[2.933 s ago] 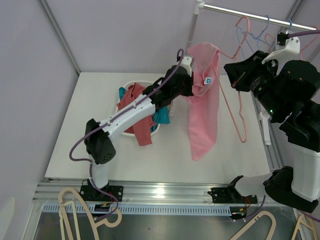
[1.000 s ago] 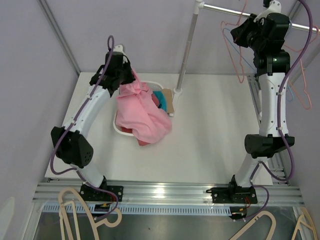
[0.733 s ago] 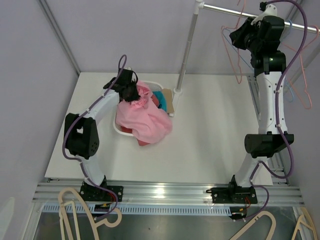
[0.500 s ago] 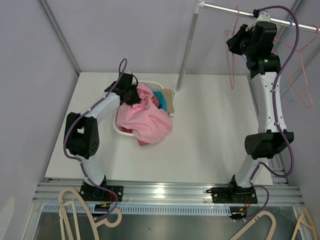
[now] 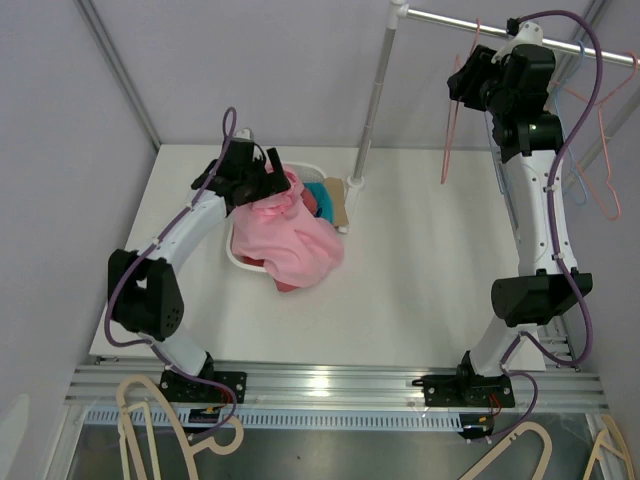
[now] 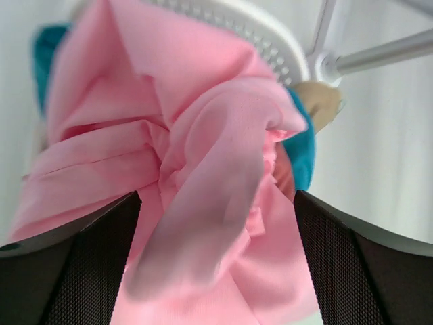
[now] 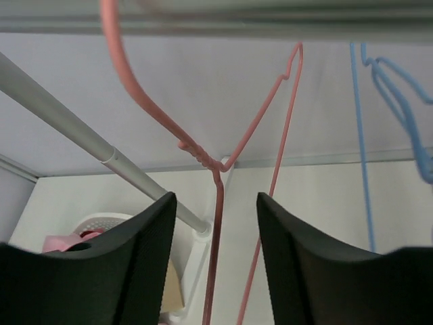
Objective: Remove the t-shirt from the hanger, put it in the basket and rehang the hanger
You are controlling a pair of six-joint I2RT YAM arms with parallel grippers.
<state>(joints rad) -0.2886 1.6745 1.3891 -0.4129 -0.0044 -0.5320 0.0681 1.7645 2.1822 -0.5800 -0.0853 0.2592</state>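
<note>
Loosely heaped in the white basket [image 5: 236, 258], the pink t-shirt [image 5: 292, 235] spills over its near rim and could slide out, or snag the left gripper [image 5: 262, 185] hovering wide-fingered just above; the right gripper [image 5: 470, 80] gapes too.

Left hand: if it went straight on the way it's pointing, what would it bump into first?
The pink t-shirt, which fills the view straight ahead, heaped over the white basket. How close it is, I can't tell.

Pale lilac walls [image 5: 300, 70] enclose a white table [image 5: 430, 260].
</note>
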